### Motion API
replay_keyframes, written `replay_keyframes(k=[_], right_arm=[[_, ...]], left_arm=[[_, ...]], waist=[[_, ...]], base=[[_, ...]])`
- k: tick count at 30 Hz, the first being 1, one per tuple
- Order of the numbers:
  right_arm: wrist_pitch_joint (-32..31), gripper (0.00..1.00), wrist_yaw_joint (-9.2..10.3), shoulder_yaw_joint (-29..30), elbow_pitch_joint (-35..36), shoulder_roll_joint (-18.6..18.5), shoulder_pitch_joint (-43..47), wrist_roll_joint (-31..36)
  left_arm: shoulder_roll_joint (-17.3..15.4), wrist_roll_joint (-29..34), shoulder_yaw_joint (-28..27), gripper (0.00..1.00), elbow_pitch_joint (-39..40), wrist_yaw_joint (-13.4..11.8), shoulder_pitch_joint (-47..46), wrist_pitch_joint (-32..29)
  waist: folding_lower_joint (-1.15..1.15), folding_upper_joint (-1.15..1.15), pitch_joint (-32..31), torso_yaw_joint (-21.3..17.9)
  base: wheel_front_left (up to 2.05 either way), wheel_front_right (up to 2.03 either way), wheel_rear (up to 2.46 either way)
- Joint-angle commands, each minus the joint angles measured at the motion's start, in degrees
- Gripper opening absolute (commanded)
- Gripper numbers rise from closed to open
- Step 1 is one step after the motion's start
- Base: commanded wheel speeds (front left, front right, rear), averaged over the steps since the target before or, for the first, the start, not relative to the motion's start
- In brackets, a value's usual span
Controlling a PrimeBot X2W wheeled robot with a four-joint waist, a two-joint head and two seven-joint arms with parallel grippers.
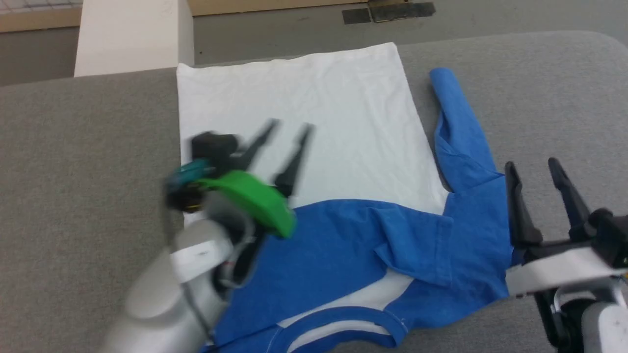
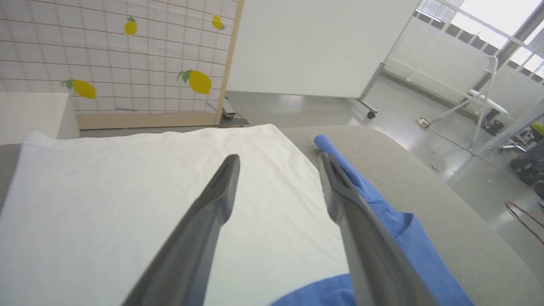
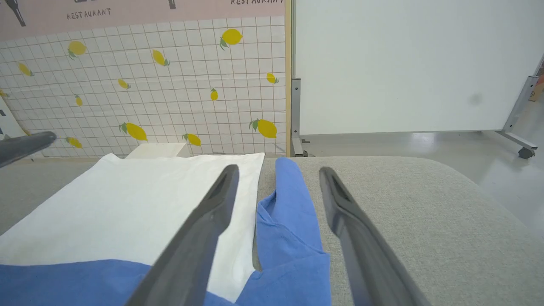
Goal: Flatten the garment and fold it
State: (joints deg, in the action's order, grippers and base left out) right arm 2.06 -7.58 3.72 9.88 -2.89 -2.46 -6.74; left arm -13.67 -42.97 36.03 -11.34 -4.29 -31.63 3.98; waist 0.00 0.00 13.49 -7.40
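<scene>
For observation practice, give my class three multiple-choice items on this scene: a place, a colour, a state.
1. The garment's outstretched blue sleeve lies: A) left of the white part B) right of the white part C) hidden underneath it
2. The collar is: A) blue B) white C) green
3. The left pincer and right pincer are: A) both open B) both shut C) left shut on cloth

B: the sleeve runs beside the white part's right edge.
A: a blue rib at the near edge.
A: both show spread fingers holding nothing.

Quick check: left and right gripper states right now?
Left gripper: open, empty, over the T-shirt.
Right gripper: open, empty, beside the blue sleeve.
</scene>
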Motion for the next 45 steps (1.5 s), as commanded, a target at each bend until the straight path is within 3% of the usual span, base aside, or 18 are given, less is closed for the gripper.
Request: replay_keyframes(k=[1, 7, 11, 16, 21, 31, 33, 34, 41, 42, 45], right_arm=[[-1.3, 1.0, 0.09, 0.8, -0.4, 0.0, -2.4, 0.7], [-9.9, 1.0, 0.09, 2.6, -5.8, -1.3, -11.6, 2.6], [-15.8, 1.0, 0.09, 3.8, -12.0, -3.5, -20.3, 2.7], [-22.1, 1.0, 0.09, 5.7, -20.5, -5.3, -31.6, 3.6], [-28.0, 1.0, 0.09, 7.8, -29.3, -7.3, -41.7, 7.2], [-36.7, 1.0, 0.09, 15.5, -39.9, -8.6, -50.3, 13.7], [-37.8, 0.26, 0.09, 16.5, -40.5, -8.4, -50.4, 14.4], [-38.1, 0.0, 0.09, 16.7, -40.5, -8.3, -50.3, 14.7], [-34.0, 0.0, 0.09, 17.9, -38.3, -8.2, -47.7, 12.7], [-30.9, 0.0, 0.09, 18.8, -35.6, -8.7, -44.6, 10.9], [-29.8, 0.0, 0.09, 19.6, -31.3, -9.4, -40.5, 9.5]], left_arm=[[-2.8, 1.2, -2.4, 1.0, 0.7, -1.7, 2.4, 3.0], [-9.8, 2.4, -12.8, 1.0, 4.3, -6.5, 9.6, 10.2], [-10.6, 3.5, -18.7, 1.0, 7.0, -7.4, 13.2, 10.9], [-8.6, 7.0, -24.6, 1.0, 10.8, -6.3, 15.0, 11.0], [-5.0, 10.3, -28.4, 1.0, 12.5, -3.4, 14.7, 11.0], [1.8, 15.5, -32.6, 1.0, 11.4, 2.2, 13.5, 11.0], [2.5, 16.3, -33.5, 1.0, 10.8, 3.0, 13.5, 11.0], [2.9, 16.6, -34.0, 1.0, 10.5, 3.4, 13.7, 11.0], [4.4, 18.5, -36.8, 1.0, 8.5, 5.3, 15.1, 11.0], [4.8, 19.3, -37.4, 1.0, 7.4, 6.1, 16.1, 11.0], [5.1, 19.7, -37.7, 1.0, 6.6, 6.6, 17.4, 11.0]], waist=[[0.0, 0.0, 1.3, 1.5], [0.0, 0.0, 5.2, 4.1], [0.0, 0.0, 8.5, 6.2], [0.0, 0.0, 12.8, 8.9], [0.0, 0.0, 17.1, 11.5], [0.0, 0.0, 20.7, 14.7], [0.0, 0.0, 20.5, 14.7], [0.0, 0.0, 20.2, 14.6], [0.0, 0.0, 15.5, 12.9], [0.0, 0.0, 11.9, 12.1], [0.0, 0.0, 8.5, 11.2]], base=[[0.0, 0.0, 0.0], [0.0, 0.0, 0.0], [0.0, 0.0, 0.0], [0.0, 0.0, 0.0], [0.0, 0.0, 0.0], [0.0, 0.0, 0.0], [0.0, 0.0, 0.0], [0.0, 0.0, 0.0], [0.0, 0.0, 0.0], [0.0, 0.0, 0.0], [0.0, 0.0, 0.0]])
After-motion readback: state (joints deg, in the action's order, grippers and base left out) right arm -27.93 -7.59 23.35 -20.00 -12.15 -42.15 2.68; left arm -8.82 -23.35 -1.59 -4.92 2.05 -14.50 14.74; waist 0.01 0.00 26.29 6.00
